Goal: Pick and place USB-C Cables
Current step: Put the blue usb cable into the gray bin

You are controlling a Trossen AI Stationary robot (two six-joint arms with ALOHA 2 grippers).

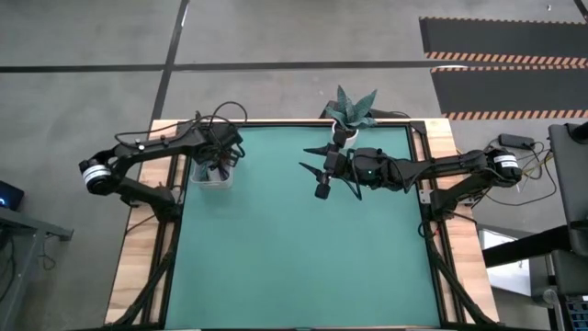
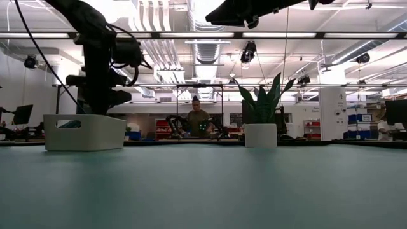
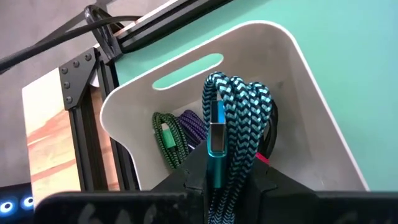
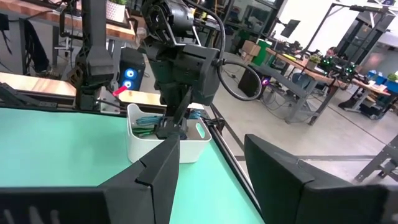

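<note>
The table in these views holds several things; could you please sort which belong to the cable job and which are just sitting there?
Part of the job:
- teal cable, gripped by the left hand over the white bin
- green cable, purple cable, both in the bin

Just there:
- potted plant
- right hand, open, waiting mid-table

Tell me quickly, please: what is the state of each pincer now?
Left pincer: closed on the teal-blue USB-C cable, above the white bin.
Right pincer: open, empty, above the table's middle.
</note>
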